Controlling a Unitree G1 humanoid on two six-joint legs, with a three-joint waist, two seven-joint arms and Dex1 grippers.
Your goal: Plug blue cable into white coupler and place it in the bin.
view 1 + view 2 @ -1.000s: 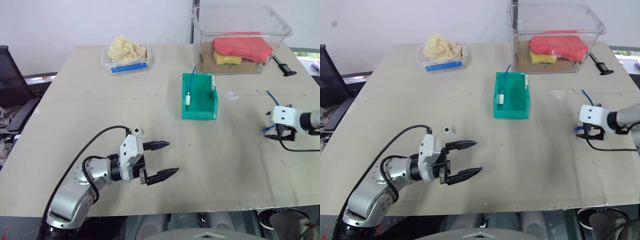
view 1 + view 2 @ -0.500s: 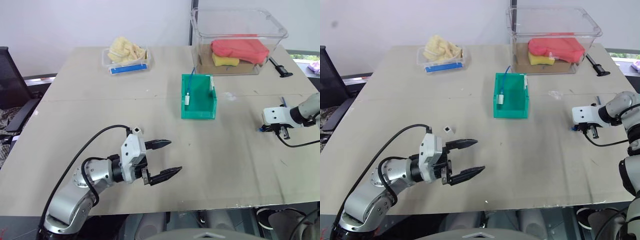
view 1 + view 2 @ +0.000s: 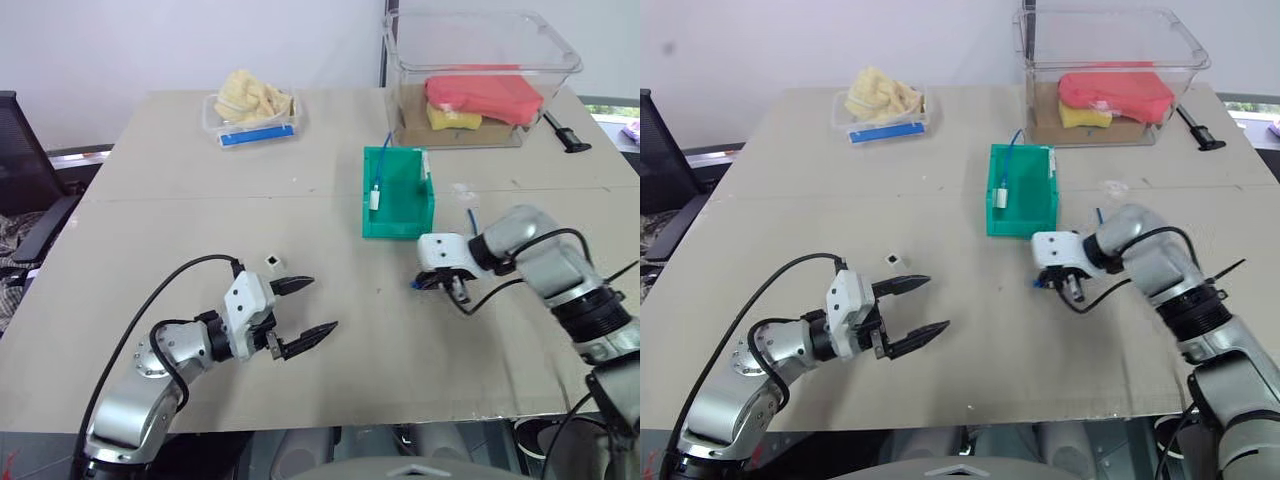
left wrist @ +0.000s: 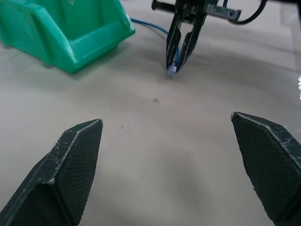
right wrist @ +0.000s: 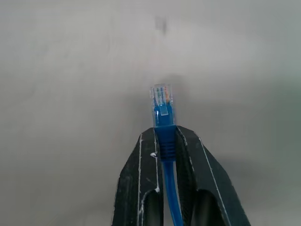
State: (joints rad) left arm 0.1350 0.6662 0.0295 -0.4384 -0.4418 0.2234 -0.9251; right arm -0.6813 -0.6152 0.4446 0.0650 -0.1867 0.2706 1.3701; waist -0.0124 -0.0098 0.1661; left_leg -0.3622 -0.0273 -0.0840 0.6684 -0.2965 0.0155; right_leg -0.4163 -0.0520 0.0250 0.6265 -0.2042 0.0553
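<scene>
Right gripper (image 5: 162, 141) fingers clamped on blue cable (image 5: 162, 123) just behind clear plug; plug tip points down toward desk (image 3: 300, 400), cable long axis along fingers.
Left gripper (image 3: 305, 308) fingers spread wide, empty.
White coupler (image 3: 272, 263) on desk just far of left gripper, untouched.
Left to do: pick coupler, mate plug, drop in bin (image 3: 398, 222), far-centre.

I've got the blue cable (image 5: 164, 123) pinched between the right jaws, clear plug poking out past the tips. White coupler (image 3: 273, 263) sits loose just beyond my wide-open left jaws. Green bin (image 3: 397, 195) stands just behind the right jaws.
</scene>
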